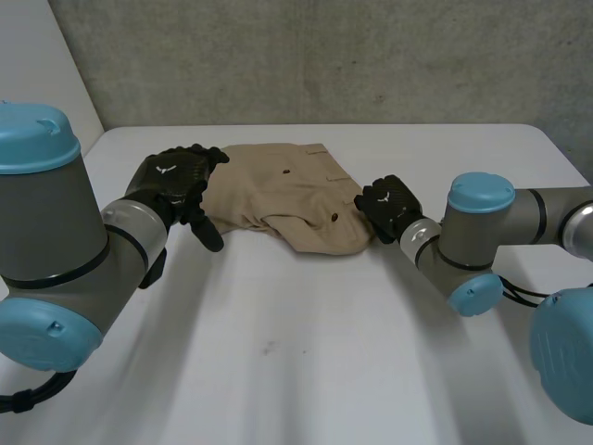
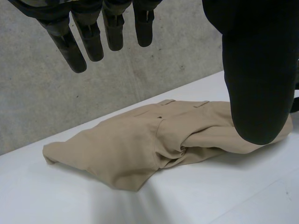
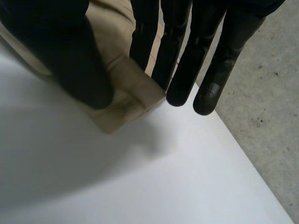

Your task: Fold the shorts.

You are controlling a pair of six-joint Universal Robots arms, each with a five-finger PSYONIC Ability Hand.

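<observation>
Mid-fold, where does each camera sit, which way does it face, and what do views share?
Head view: between and behind the left arm and right arm, looking down at the white table; left hand and right hand sit at either end of the beige shorts.
Left wrist view: on the left wrist, facing along its open hand toward the shorts beneath it.
Right wrist view: on the right wrist, facing along its hand at a corner of the shorts.
Shared: all show shorts and table.
</observation>
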